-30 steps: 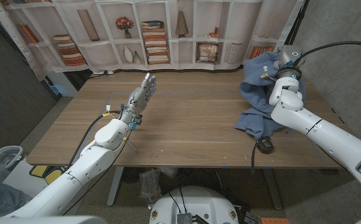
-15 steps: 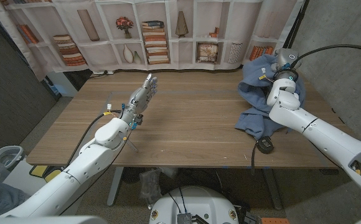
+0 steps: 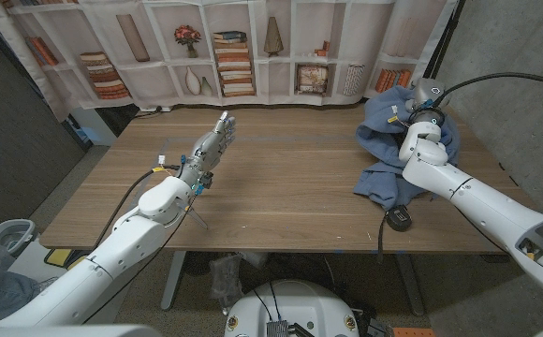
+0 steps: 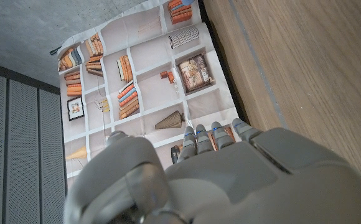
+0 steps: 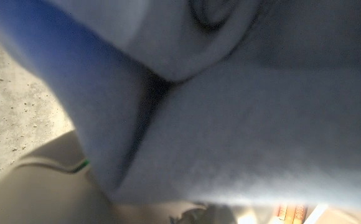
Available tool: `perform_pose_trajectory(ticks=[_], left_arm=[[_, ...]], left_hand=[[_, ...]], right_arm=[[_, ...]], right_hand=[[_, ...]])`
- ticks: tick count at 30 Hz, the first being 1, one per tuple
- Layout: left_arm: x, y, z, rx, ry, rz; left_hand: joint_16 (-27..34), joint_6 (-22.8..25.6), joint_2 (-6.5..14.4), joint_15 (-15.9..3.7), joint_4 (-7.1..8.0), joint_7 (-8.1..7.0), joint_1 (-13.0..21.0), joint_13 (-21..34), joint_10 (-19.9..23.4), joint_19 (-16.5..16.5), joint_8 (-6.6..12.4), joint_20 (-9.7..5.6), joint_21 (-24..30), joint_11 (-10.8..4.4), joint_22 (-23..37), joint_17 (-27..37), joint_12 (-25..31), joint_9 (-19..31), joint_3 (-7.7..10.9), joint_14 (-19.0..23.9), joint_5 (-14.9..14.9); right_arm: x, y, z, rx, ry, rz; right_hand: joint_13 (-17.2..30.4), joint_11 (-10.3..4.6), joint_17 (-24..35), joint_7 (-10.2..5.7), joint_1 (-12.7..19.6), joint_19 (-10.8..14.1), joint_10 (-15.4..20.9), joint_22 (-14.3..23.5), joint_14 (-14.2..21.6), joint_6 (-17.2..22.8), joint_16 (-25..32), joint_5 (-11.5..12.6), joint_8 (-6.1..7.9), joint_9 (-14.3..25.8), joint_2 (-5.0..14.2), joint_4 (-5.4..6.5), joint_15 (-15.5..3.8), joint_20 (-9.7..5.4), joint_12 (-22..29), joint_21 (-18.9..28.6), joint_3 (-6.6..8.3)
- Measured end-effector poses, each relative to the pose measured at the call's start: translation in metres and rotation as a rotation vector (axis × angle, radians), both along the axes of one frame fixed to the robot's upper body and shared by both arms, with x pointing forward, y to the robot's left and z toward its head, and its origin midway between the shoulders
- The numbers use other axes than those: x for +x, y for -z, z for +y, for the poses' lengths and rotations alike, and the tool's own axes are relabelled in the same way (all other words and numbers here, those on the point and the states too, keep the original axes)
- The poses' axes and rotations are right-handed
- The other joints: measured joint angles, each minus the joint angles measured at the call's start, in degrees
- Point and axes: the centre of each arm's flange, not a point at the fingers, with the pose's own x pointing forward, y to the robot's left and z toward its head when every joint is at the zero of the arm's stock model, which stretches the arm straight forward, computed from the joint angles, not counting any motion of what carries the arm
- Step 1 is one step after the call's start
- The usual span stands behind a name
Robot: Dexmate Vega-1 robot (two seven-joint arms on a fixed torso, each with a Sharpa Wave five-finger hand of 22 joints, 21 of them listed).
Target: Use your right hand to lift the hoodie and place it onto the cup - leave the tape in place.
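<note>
We are seeing the blue hoodie [image 3: 390, 150] bunching, crumpled, around the right hand [image 3: 419, 110], its fingers' state unclear, while the left hand [image 3: 213, 145] is hovering released over the surface [image 3: 290, 187].

1. The head view is evenly lit and sharp, with soft glare on the wooden table [image 3: 281, 178] and bowed lines toward its edges.
2. The left wrist view is bright; the left hand [image 4: 230, 180] close to the lens looks soft.
3. The right wrist view is dim and blurred, the hoodie [image 5: 243, 124] pressed against the lens.
</note>
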Motion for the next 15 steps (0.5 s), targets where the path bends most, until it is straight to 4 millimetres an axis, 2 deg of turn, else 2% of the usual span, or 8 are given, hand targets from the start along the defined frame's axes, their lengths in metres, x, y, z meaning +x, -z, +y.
perform_pose_trajectory(ticks=[8,15], left_arm=[[-0.006,0.002,0.001,0.002,-0.005,0.004],[-0.008,0.003,0.001,0.006,-0.011,0.012]], left_hand=[[0.0,0.0,0.0,0.0,-0.14,0.0,0.0,0.0,0.0,0.0,0.0,0.0,0.0,0.0,0.0,0.0,0.0,0.0,-0.14,0.0,0.0],[0.0,0.0,0.0,0.0,-0.14,0.0,0.0,0.0,0.0,0.0,0.0,0.0,0.0,0.0,0.0,0.0,0.0,0.0,-0.14,0.0,0.0]], right_arm=[[0.004,0.005,-0.002,0.015,-0.003,0.007],[0.007,0.015,-0.002,0.025,-0.011,0.022]], right_hand=[[-0.31,0.01,-0.55,0.0,0.43,-0.03,-0.01,-0.01,-0.42,0.0,-0.5,-0.02,0.0,0.28,0.43,0.0,0.0,0.01,-0.21,-0.05,0.0],[0.27,-0.46,-3.61,0.0,0.12,-2.08,-0.45,-0.42,-1.54,0.0,-3.18,-0.07,-0.31,0.28,0.74,0.2,0.32,0.78,0.2,-0.9,0.19]])
